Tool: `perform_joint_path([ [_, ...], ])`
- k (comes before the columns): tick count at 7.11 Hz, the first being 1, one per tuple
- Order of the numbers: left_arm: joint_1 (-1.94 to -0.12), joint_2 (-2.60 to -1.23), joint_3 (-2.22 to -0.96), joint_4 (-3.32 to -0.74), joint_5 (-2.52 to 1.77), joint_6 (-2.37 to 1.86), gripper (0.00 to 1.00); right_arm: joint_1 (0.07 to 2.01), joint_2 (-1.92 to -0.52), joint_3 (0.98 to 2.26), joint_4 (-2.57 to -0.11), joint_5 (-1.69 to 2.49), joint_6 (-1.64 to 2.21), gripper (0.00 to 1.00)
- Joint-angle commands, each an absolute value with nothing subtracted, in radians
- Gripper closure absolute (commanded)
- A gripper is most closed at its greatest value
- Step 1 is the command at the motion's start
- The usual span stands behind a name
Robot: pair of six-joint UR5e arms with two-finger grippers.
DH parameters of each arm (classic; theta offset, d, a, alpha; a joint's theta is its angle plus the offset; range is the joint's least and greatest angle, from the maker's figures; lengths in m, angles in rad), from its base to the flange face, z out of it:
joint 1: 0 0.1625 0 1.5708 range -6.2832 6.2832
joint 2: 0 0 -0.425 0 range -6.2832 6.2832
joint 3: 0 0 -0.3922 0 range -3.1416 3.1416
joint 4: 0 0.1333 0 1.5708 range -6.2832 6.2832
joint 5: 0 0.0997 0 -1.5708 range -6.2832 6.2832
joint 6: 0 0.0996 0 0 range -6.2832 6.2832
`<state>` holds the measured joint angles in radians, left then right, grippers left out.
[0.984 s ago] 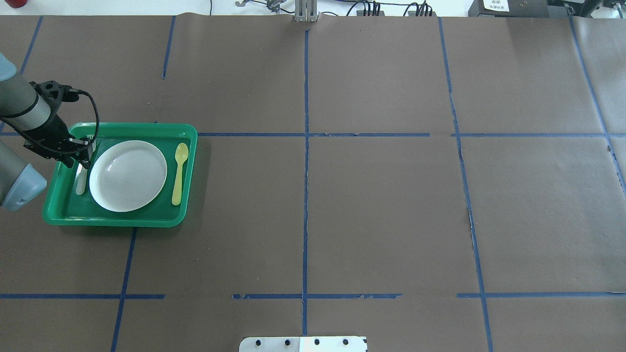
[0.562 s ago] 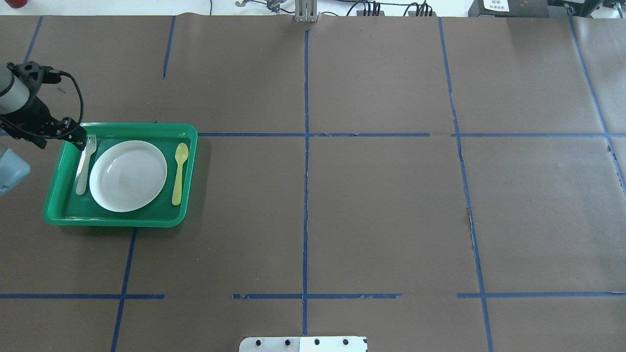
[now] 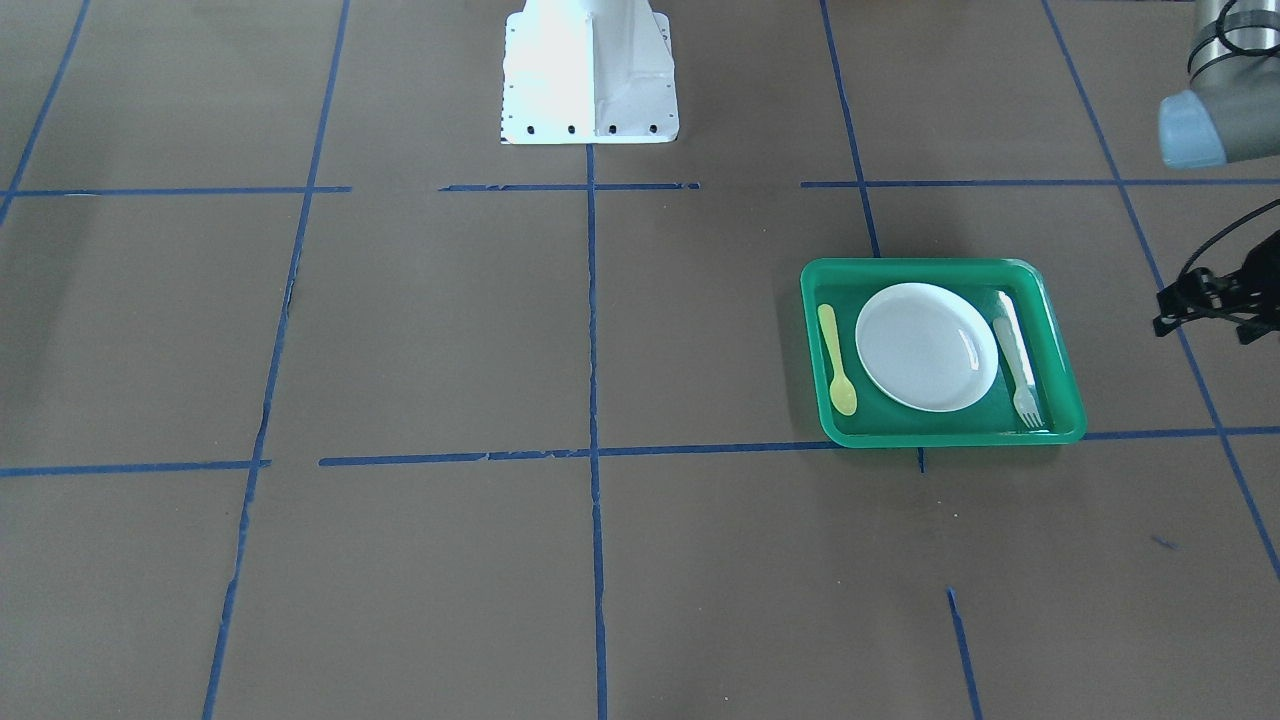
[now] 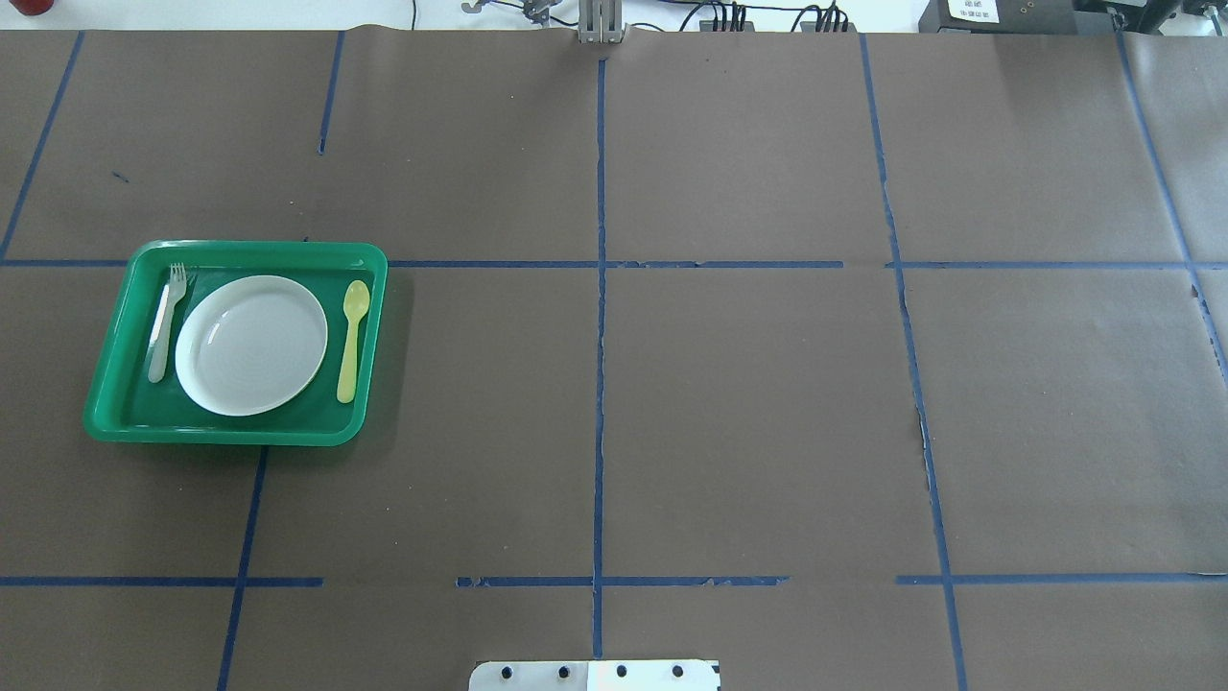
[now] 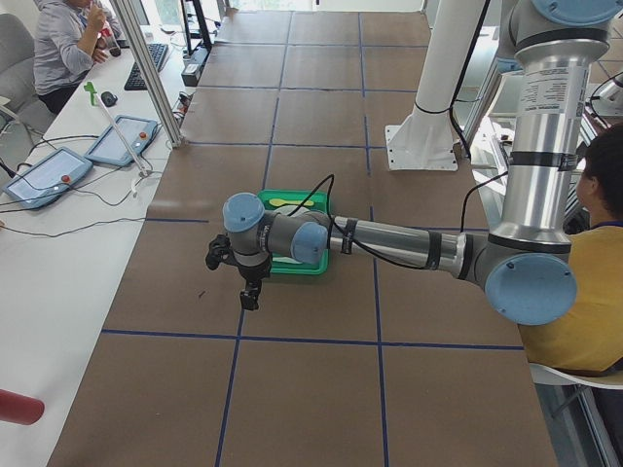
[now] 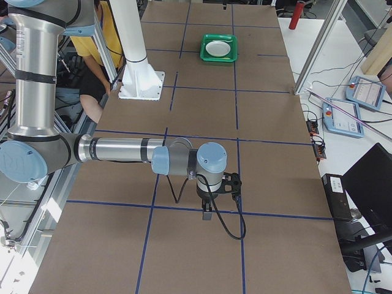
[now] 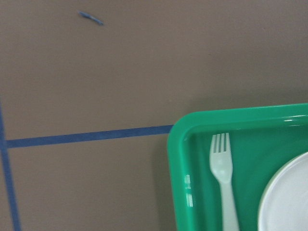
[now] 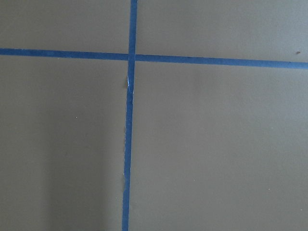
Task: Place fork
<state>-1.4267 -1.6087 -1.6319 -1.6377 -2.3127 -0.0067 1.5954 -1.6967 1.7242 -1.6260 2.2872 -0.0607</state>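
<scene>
Evidently nothing held the fork (image 4: 165,321), which lay flat in the green tray (image 4: 240,248) between its left wall and the white plate (image 4: 251,344), tines pointing away from the robot, with the yellow spoon (image 4: 351,341) on the plate's other side. The left gripper (image 5: 249,295) hung outside the tray over the brown table, apart from the fork, and I could not tell how its jaws stood. The right gripper (image 6: 206,212) hovered well away above blue tape lines, its jaws equally unreadable.
</scene>
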Motion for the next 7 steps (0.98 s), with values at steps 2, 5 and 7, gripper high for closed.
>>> perform_joint_path([
  [2, -1.606, -1.562, -1.573, -1.551, -2.395, 0.232, 0.01, 1.595, -1.697, 1.724, -1.626, 2.287, -0.061, 0.00],
  [5, -1.611, -1.569, -1.629, -1.403, -2.390, 0.311, 0.01, 1.595, -1.697, 1.724, -1.626, 2.287, -0.061, 0.00],
  [7, -1.612, -1.554, -1.626, -1.402, -2.391, 0.314, 0.00, 1.595, -1.697, 1.724, -1.626, 2.287, -0.061, 0.00],
])
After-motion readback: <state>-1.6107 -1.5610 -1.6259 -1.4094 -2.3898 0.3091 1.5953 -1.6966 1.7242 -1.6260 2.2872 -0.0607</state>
